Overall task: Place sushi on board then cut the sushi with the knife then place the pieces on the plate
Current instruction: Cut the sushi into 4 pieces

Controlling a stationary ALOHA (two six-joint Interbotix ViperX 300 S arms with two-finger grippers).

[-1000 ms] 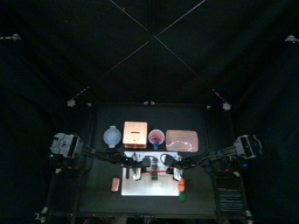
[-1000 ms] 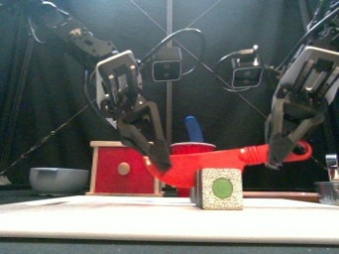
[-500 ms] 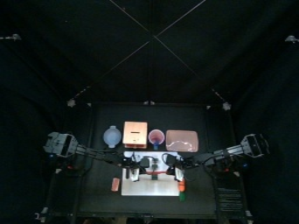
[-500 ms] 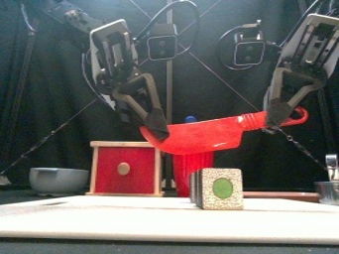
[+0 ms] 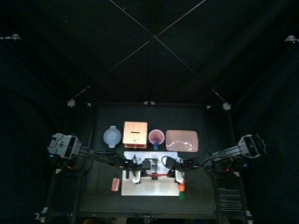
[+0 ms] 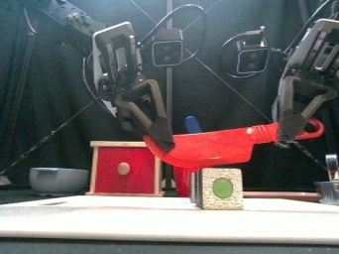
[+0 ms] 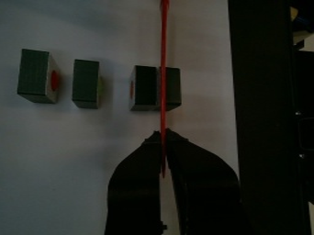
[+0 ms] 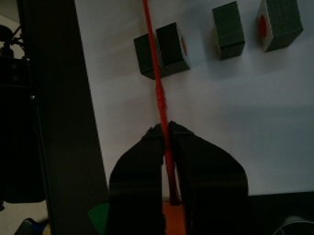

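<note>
Both grippers hold one red toy knife (image 6: 209,147) level above the white cutting board (image 6: 146,220). My left gripper (image 6: 157,141) is shut on its blade end and my right gripper (image 6: 286,129) is shut on its handle. Below the knife a dark green sushi block (image 6: 221,188) stands on the board. In the left wrist view the red knife (image 7: 163,64) runs across one sushi block (image 7: 175,87), with two more blocks (image 7: 86,83) beside it. The right wrist view shows the knife (image 8: 152,78) over a sushi block (image 8: 171,50). The pink tray (image 5: 183,138) lies behind the board at the right.
Behind the board stand the blue-grey bowl (image 6: 57,180), the wooden box with its red drawer front (image 6: 123,169) and the red cup (image 6: 196,167) holding a blue knife (image 6: 192,124). An orange toy (image 5: 115,184) lies right of the board.
The knife went up between the two grippers, then came back down a little; it now hangs higher above the sushi block than a second ago.
</note>
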